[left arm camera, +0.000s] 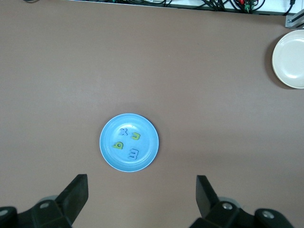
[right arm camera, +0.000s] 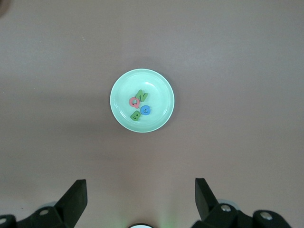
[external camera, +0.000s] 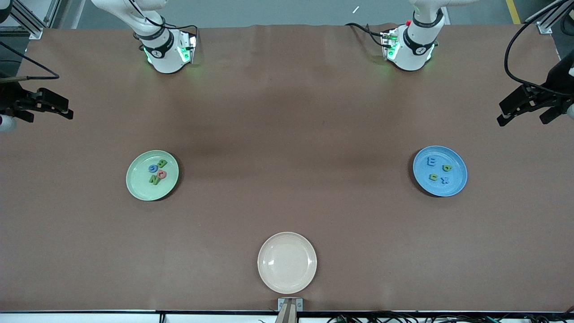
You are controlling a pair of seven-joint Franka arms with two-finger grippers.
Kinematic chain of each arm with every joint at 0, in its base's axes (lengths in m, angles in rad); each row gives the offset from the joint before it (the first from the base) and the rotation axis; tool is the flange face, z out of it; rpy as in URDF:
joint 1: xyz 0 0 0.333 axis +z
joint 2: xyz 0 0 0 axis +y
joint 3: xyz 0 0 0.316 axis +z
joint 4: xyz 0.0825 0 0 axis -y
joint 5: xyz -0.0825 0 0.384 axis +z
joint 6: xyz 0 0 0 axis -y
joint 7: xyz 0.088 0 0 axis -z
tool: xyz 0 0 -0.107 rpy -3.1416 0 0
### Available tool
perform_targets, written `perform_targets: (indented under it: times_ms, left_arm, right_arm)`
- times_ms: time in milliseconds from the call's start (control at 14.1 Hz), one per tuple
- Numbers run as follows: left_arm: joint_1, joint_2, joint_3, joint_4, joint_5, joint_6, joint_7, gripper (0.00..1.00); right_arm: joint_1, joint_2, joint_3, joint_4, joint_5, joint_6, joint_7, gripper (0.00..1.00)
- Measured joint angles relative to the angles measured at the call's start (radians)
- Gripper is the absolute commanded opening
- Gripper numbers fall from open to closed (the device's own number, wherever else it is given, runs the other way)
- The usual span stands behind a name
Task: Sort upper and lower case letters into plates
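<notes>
The pale green plate lies toward the right arm's end and holds several letters: a green B, a blue G, a pinkish red Q and a green N. Toward the left arm's end, the blue plate holds a blue m, a blue x and two green letters. My right gripper hangs open and empty high over its end of the table. My left gripper does the same at the left arm's end.
A cream-white plate with nothing in it sits nearest the front camera, midway between the two ends. The two arm bases stand at the table's edge farthest from the front camera. Brown cloth covers the table.
</notes>
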Motion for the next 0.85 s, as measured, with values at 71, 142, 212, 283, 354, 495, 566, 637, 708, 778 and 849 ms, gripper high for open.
perform_targets:
  times_ms: [71,142,212,283,354,495,566,637,708,778,849]
  left_arm:
    - [0.000,0.000,0.000,0.000,0.000,0.000,0.000,1.00]
    - [0.000,0.000,0.000,0.000,0.000,0.000,0.000,1.00]
    - [0.000,0.000,0.000,0.000,0.000,0.000,0.000,1.00]
    - [0.000,0.000,0.000,0.000,0.000,0.000,0.000,1.00]
    - [0.000,0.000,0.000,0.000,0.000,0.000,0.000,1.00]
    - [0.000,0.000,0.000,0.000,0.000,0.000,0.000,1.00]
    - [0.000,0.000,0.000,0.000,0.000,0.000,0.000,1.00]
    - [0.000,0.000,0.000,0.000,0.000,0.000,0.000,1.00]
    - [0.000,0.000,0.000,0.000,0.000,0.000,0.000,1.00]
    - [0.000,0.000,0.000,0.000,0.000,0.000,0.000,1.00]
    - [0.000,0.000,0.000,0.000,0.000,0.000,0.000,1.00]
  right_arm:
    - [0.000,-0.001,0.001,0.000,0.000,0.000,0.000,1.00]
    - [0.000,-0.002,0.003,0.000,0.000,0.000,0.000,1.00]
    - [-0.001,-0.002,0.005,0.000,0.000,0.000,0.000,1.00]
    - [-0.003,-0.003,0.010,0.000,0.000,0.000,0.000,1.00]
    - [-0.005,-0.003,0.014,0.000,0.000,0.000,0.000,1.00]
    - [-0.009,-0.004,0.019,0.000,0.000,0.001,0.000,1.00]
    - [-0.010,-0.004,0.020,0.000,0.000,0.003,0.000,1.00]
    - [-0.010,-0.004,0.021,0.000,0.000,0.004,0.000,1.00]
    - [-0.010,-0.005,0.021,0.000,0.000,0.004,0.000,1.00]
    - [-0.010,-0.006,0.022,0.000,0.000,0.004,0.000,1.00]
    - [-0.010,-0.008,0.022,0.000,0.000,0.003,0.000,1.00]
